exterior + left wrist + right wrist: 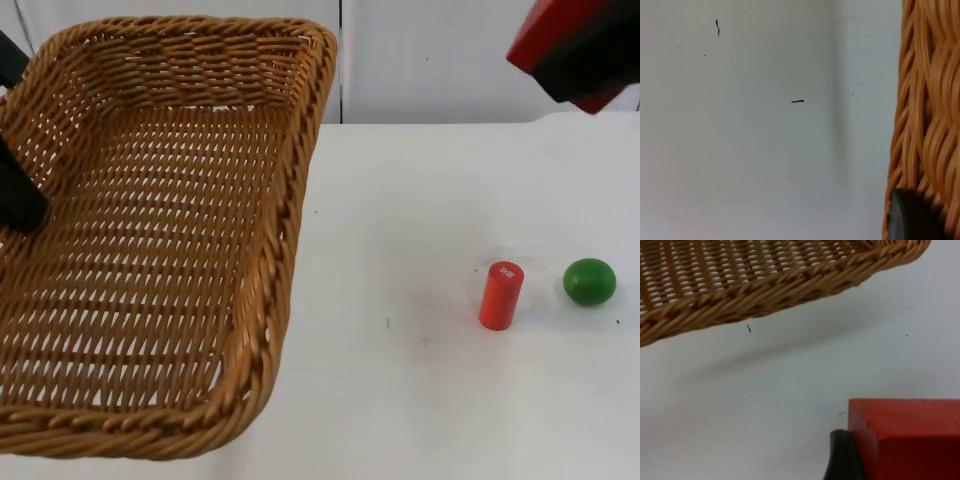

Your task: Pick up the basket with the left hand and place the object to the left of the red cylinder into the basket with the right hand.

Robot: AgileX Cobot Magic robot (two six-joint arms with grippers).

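My left gripper point(18, 195) is shut on the left rim of a wicker basket point(300, 200) and holds it tilted above the table. In the left wrist view a black fingertip point(910, 220) presses against the woven rim point(927, 100). My right gripper point(590, 65) is up at the far right, shut on a red block point(560, 35). The right wrist view has the block point(905, 440) beside a black fingertip point(842, 455), with the basket point(765, 295) hanging ahead over its shadow. A red cylinder point(501, 295) stands on the table below the right gripper.
A green ball point(589, 281) lies just right of the red cylinder. The white table point(400, 380) stretches between basket and cylinder. The grey partition wall point(430, 60) closes the back.
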